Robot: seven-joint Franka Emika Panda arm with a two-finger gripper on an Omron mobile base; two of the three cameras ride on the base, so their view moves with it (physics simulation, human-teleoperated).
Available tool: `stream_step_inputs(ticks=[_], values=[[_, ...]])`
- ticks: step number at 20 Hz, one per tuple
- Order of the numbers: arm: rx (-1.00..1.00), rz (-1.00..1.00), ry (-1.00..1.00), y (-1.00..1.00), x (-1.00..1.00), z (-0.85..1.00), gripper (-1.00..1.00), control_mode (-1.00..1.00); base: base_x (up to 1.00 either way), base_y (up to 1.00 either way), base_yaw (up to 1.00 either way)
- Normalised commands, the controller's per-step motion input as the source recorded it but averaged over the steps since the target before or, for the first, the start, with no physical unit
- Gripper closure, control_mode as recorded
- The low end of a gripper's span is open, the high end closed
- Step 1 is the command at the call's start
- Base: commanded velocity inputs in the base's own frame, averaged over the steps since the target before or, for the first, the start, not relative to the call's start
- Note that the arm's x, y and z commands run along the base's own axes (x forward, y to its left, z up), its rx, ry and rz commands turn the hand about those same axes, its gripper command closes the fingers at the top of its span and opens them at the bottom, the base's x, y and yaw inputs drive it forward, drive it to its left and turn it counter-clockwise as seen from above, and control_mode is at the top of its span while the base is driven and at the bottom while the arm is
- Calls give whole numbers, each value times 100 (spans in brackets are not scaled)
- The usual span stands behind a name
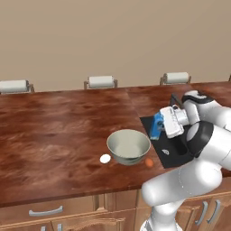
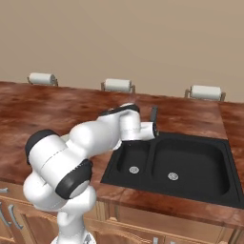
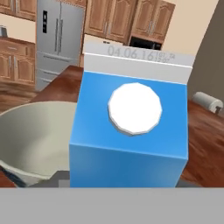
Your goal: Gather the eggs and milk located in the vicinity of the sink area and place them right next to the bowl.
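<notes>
Reddish-brown wood counter [image 1: 58, 131] runs wide under a plain beige wall, with 3 white paper towel rolls [image 1: 101, 81] spaced along its far edge and wooden cabinet fronts below its near edge. Set into the counter's right part is the black double-basin sink [image 2: 190, 164]; both basins hold nothing but 1 round silver drain each, and a thin dark faucet [image 2: 153, 114] stands at the sink's back rim.

Near the counter's front edge, just left of the sink's corner, sits the pale grey-green bowl [image 1: 128, 145], upright and with nothing inside it. A white egg [image 1: 105, 158] lies on the wood beside the bowl's left side, and the orange-brown egg [image 1: 149, 163] lies beside its right side, close to the sink's front corner.

Over the sink's left rim, the gripper [image 1: 159, 125] holds the blue milk carton [image 1: 156, 126] just right of the bowl; whether the carton's base touches anything is hard to judge. The fingers are clamped on the carton's sides. From the hand view the carton [image 3: 133, 131] shows a white round cap and a pale gable strip printed with a date, and the bowl's [image 3: 33, 131] bare interior lies right next to it on the left.
</notes>
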Motion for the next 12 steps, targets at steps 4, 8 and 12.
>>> stream_step_inputs(ticks=[4,8,12], values=[[0,0,-2,8,0,-20,100,-100,0,0,0],[0,0,0,1,0,-21,100,-100,0,0,0],[0,0,-1,0,0,-23,100,-100,0,0,0]])
